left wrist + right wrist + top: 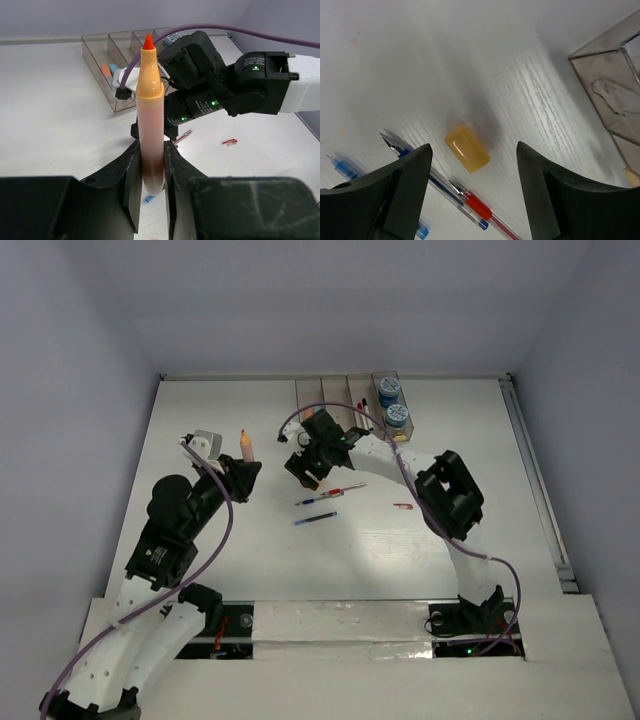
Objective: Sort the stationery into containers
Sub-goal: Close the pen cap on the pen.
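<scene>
Across the left half of the tabletop (200, 570), bare white surface is lying open out to the left edge. Above it the left gripper (151, 165) is pinching an orange marker (150, 100) by its butt end. The marker's peach body is ending in a bright orange tip, and its long axis is pointing upward. Further right, the right gripper (305, 468) is hovering with fingers (405, 190) spread wide around the marker's stubby yellow cap (467, 148), touching neither side. A red pen (477, 207) and blue pens (315, 518) are lying just beside it. Two rolls (397, 416) are sitting in the rightmost bin.
</scene>
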